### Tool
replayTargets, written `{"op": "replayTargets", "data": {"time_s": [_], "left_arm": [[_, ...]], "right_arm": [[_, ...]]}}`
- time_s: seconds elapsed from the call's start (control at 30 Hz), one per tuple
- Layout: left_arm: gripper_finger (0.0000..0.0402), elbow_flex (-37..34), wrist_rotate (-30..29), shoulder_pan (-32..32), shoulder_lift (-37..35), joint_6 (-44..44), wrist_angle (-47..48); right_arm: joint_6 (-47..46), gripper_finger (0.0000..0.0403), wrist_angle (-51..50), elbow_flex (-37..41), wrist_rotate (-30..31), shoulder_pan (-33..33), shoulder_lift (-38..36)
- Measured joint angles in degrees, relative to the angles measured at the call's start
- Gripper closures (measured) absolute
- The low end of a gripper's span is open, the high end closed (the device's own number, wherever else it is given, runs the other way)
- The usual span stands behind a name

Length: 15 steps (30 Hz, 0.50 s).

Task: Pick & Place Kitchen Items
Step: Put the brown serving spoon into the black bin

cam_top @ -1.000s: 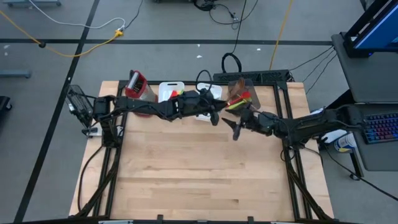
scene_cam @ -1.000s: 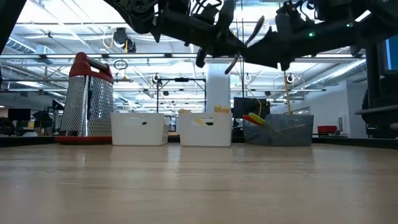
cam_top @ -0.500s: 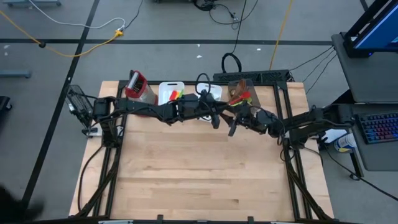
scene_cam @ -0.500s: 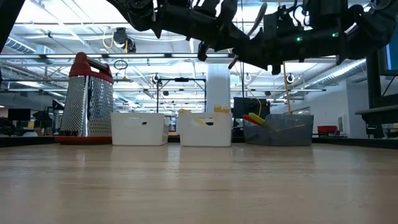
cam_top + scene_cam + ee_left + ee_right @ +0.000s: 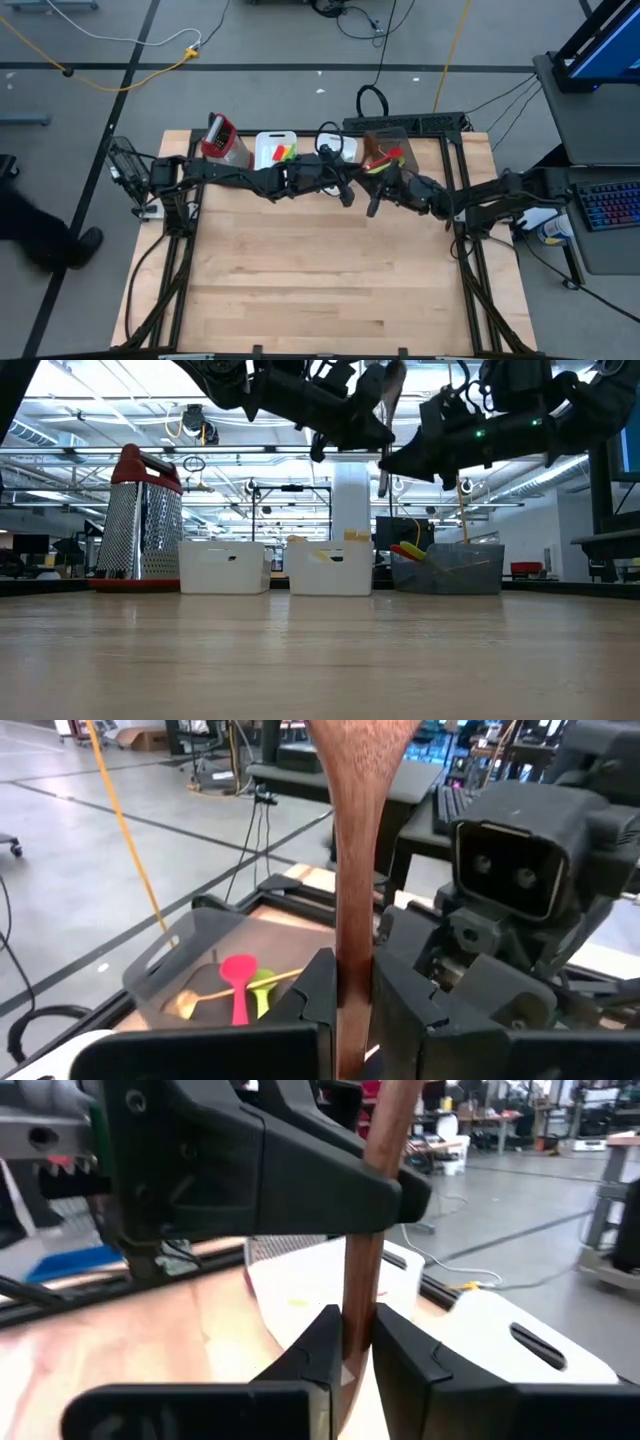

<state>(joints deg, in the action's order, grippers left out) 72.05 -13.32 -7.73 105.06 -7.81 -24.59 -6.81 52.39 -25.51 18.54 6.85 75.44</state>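
The wooden spoon [image 5: 355, 870] sits up in the air above the back half of the table [image 5: 320, 290], between the two arms, well clear of the boards. It looks like a light, stiff piece of turned wood with a smooth, fairly slippery shaft, so it should take a firm pinch without harm, though it could twist or slide if held loosely. The straight handle is the sensible place to take hold, away from the widening bowl end.

In the left wrist view the left gripper [image 5: 348, 990] has its fingers pressed against both sides of the handle, clamped on it. In the right wrist view the right gripper [image 5: 350, 1345] likewise has both fingers drawn in against the handle, with no gap showing on either side. So both grippers appear to grip the same spoon at once, which reads as a hand-over from one arm to the other.

Farther back, along the rear edge, stand a metal grater [image 5: 145, 515], two white bins [image 5: 225, 568] and a grey bin [image 5: 447, 568]. The grey bin holds a red spoon [image 5: 239, 982], a green spatula [image 5: 262, 988] and a gold ladle [image 5: 215, 996]
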Motion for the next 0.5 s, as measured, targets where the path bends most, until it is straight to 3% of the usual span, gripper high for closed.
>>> {"op": "replayTargets", "data": {"time_s": [0.17, 0.5], "left_arm": [[0.0357, 0.07, 0.37, -0.44, 0.04, -0.10, 1.98], [0.0280, -0.07, -1.56, -1.74, 0.02, 0.73, 4.33]], "right_arm": [[0.42, 0.0371, -6.11, -0.03, 0.96, -0.02, -3.76], [-3.11, 0.0380, -23.16, 0.04, 5.10, -0.07, -14.60]]}}
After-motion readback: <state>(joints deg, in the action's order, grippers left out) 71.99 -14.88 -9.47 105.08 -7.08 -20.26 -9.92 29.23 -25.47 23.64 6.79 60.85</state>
